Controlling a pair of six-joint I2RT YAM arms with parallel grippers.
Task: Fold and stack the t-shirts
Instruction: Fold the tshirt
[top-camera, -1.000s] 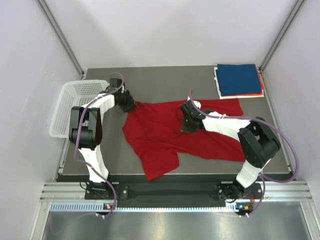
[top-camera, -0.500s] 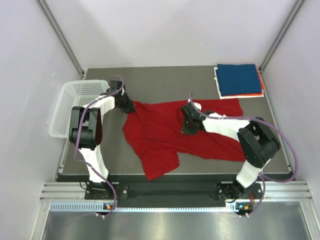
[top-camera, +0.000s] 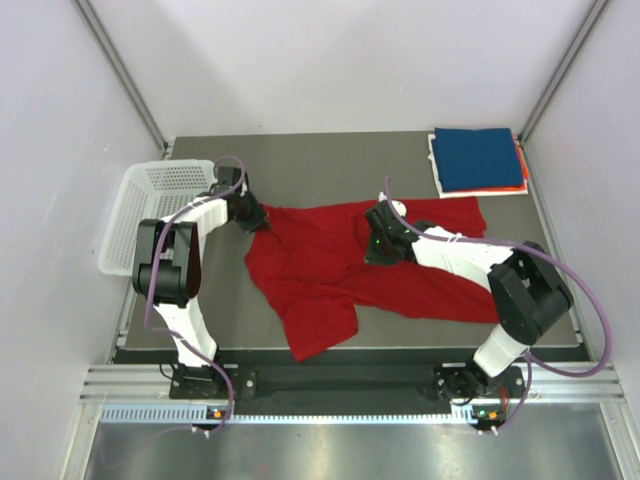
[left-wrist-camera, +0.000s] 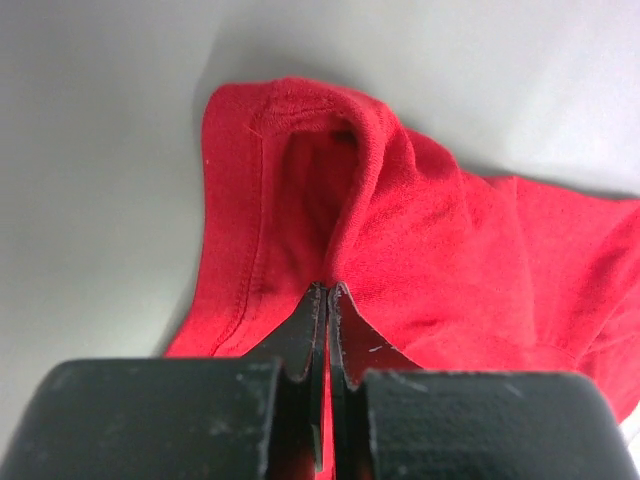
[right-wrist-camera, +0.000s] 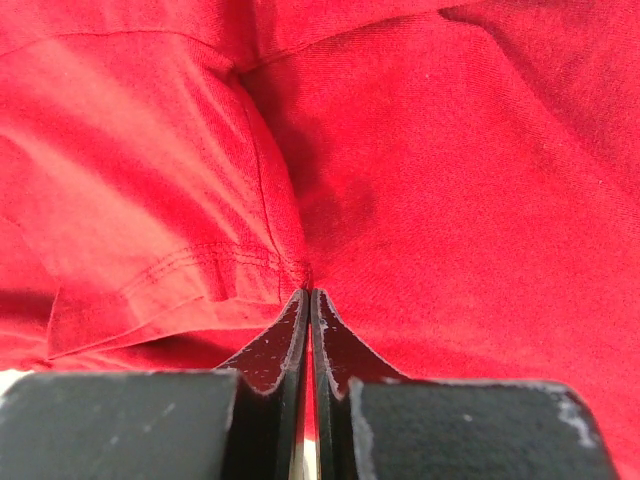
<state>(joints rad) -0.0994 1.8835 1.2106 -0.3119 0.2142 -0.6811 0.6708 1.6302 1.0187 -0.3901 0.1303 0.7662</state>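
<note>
A large red t-shirt (top-camera: 330, 270) lies crumpled and spread across the middle of the table. My left gripper (top-camera: 262, 222) is at its far left corner, shut on a raised fold of the red cloth (left-wrist-camera: 300, 200); the jaws (left-wrist-camera: 328, 290) pinch the fabric between them. My right gripper (top-camera: 378, 245) sits on the shirt's upper middle, shut on a pinch of red cloth (right-wrist-camera: 420, 180) beside a stitched hem (right-wrist-camera: 190, 265), with its tips (right-wrist-camera: 309, 293) together. At the back right lies a folded stack: a dark blue t-shirt (top-camera: 478, 157) on top, with an orange edge (top-camera: 522, 172) and a white edge (top-camera: 436, 165) beneath.
A white mesh basket (top-camera: 150, 195) hangs over the table's left edge, close behind my left arm. Metal frame posts rise at both back corners. The grey tabletop (top-camera: 330, 165) shows behind the red shirt.
The left gripper has gone from open to shut on the shirt's far left corner. The right gripper stayed shut and barely moved.
</note>
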